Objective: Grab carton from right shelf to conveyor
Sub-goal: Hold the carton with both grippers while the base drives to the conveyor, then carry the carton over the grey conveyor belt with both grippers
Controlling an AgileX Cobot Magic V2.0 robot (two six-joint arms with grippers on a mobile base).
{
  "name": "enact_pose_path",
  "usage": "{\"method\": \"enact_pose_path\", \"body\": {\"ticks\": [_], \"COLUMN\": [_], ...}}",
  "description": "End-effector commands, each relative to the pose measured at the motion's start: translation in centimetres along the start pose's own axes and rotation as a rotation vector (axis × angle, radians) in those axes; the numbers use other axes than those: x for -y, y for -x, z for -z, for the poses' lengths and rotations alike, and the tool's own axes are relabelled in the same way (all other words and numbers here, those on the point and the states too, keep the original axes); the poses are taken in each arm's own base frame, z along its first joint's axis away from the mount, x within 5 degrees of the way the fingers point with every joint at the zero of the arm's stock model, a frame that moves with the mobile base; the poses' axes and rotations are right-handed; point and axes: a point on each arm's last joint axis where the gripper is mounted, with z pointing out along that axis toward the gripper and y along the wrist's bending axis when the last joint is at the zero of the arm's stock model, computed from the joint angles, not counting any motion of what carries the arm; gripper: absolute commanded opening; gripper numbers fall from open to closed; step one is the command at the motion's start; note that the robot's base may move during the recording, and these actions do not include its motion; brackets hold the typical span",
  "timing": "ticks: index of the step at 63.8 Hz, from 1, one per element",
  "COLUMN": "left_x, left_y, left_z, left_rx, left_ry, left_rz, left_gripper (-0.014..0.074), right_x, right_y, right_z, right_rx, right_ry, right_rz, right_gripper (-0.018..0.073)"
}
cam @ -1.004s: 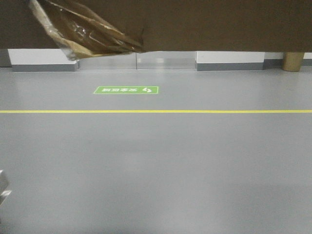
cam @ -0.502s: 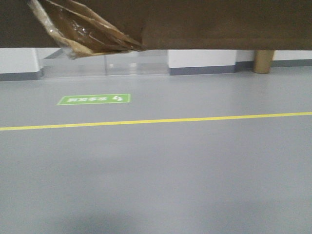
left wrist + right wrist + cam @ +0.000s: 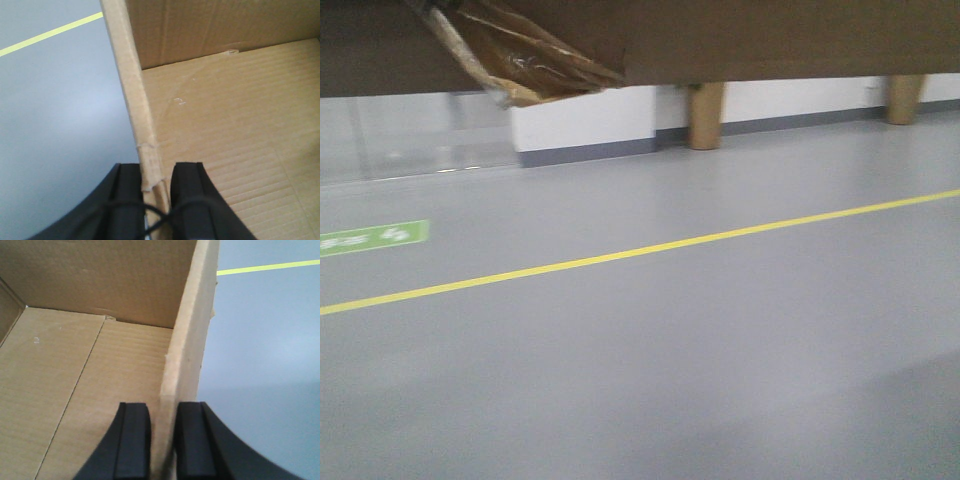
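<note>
At the far left of the front view, a green floor sign [image 3: 370, 238] lay on the grey floor [image 3: 670, 380], cut off by the frame edge. Above it, the carton [image 3: 770, 40] spanned the whole top of the view, clear of the floor. Crumpled yellowish tape [image 3: 520, 60] peeled from its lower edge toward the left. A yellow line [image 3: 650, 247] crossed the floor, rising to the right. Further right, 2 brown round posts [image 3: 705, 115] stood at the foot of a white wall [image 3: 585, 122].

The left gripper [image 3: 159, 172] pinched the carton's left wall, with 1 black finger outside and 1 inside. The right gripper [image 3: 162, 412] clamped the opposite wall the same way. The carton hung between them, and both wrist views showed the corrugated bottom of its interior.
</note>
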Motion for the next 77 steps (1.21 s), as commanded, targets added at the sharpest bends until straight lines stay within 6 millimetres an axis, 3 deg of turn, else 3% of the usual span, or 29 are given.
{"method": "enact_pose_path", "body": {"ticks": [1, 77], "left_x": [0.17, 0.02], "left_y": [0.20, 0.25], "left_z": [0.68, 0.68], "left_rx": [0.034, 0.039], "left_ry": [-0.029, -0.013], "left_rz": [-0.005, -0.011], "left_gripper": [-0.0017, -0.0017], "right_x": [0.06, 0.05], "right_y": [0.85, 0.94], "right_z": [0.65, 0.66], "right_rx": [0.094, 0.104], "right_ry": [-0.003, -0.002], "right_rz": [0.020, 0.020], "right_gripper": [-0.0069, -0.0069]}}
